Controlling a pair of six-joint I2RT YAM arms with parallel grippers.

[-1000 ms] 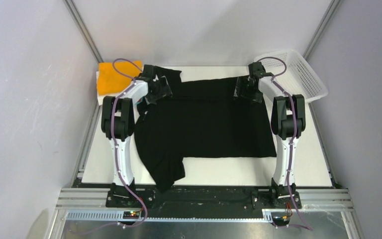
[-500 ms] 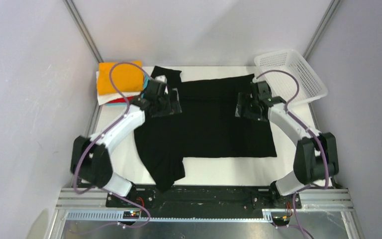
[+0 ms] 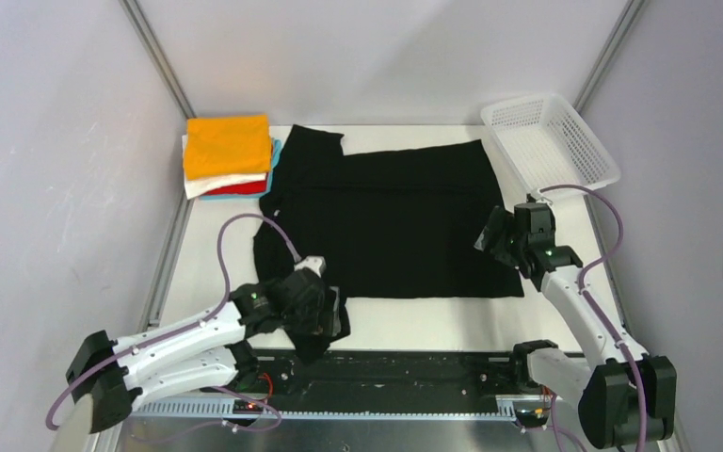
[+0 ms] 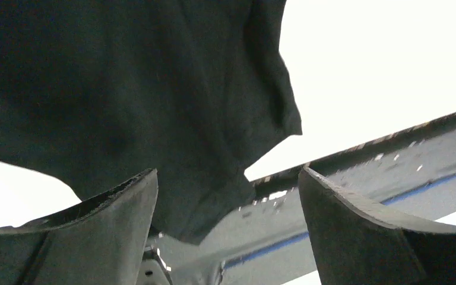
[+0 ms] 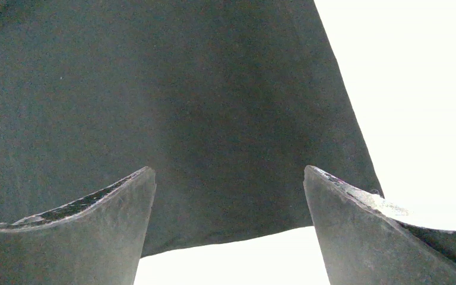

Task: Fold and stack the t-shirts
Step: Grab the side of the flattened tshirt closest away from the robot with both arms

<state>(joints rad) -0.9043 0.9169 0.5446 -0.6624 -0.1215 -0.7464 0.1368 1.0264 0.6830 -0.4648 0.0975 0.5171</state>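
Left hand [image 3: 328,311] and right hand [image 3: 495,241] both gape wide, tilted downward, apparently hovering free.

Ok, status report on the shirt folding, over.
Left end effector open above near sleeve; right end effector open above hem corner. Plain black short-sleeved t-shirt spread out, not yet folded. Nothing blocking.

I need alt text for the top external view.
A black t-shirt lies spread on the white table, the left gripper over its near sleeve, the right gripper at its right edge. A stack of folded shirts sits far left, a white basket far right.
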